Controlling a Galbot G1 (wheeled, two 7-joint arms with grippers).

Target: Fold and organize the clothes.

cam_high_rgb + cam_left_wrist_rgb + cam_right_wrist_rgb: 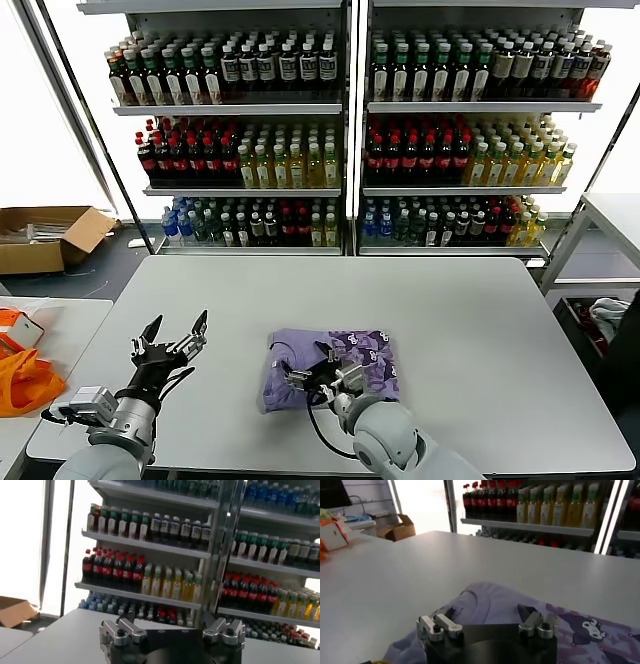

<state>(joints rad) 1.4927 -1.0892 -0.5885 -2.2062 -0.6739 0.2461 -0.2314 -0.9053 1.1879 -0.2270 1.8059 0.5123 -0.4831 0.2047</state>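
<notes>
We see the grey bench (470, 330) spread wide under both arms, with the drink shelves (340, 130) standing behind its far edge. On the bench lies one lavender T-shirt (340, 365), folded into a rough rectangle with its dark cartoon print (368, 347) facing up on the half farther from the left gripper.

Our right gripper (318, 378) sits directly over the near part of the shirt, between its plain half and its printed half. Its fingers stand apart, and from the right wrist view (487, 615) we find both fingertips low against the fabric, with nothing pinched between them that we can make out.

Our left gripper (173, 333) hovers above bare bench, well apart from the shirt and off to the side of it away from the right gripper. Its fingers are spread wide and hold nothing; in the left wrist view (172, 627) the bench and the shelves show beyond them.

Beyond the left gripper, off the bench, we note bright orange fabric (22, 380) and a cardboard box (45, 235).
</notes>
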